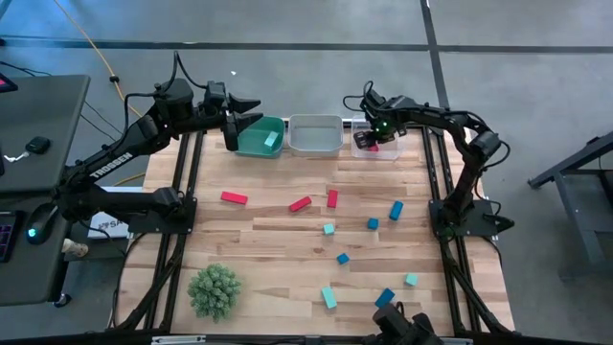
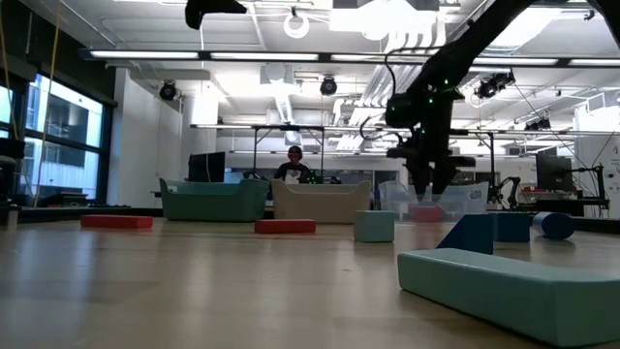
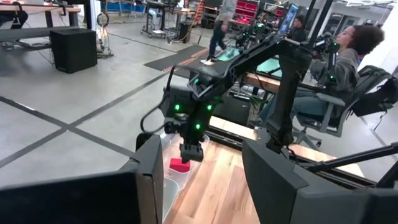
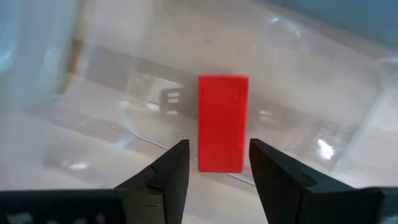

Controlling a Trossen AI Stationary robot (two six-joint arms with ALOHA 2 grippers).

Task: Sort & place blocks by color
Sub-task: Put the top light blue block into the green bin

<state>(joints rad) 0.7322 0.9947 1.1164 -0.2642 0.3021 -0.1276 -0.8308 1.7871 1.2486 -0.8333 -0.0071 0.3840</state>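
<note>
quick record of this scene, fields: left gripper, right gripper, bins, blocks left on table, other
left gripper: open, over the teal bin, which holds a teal block
right gripper: open, over the clear bin, red block lying in it
middle bin: grey bin
on table: red, blue and teal blocks scattered
other: green spiky ball

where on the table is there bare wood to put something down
Free: the strip of wooden table between the green spiky plant ball and the small teal cube, below the flat red bar. Also the band just below the teal bin. Crowded: the right half, scattered with blue and teal blocks.
</note>
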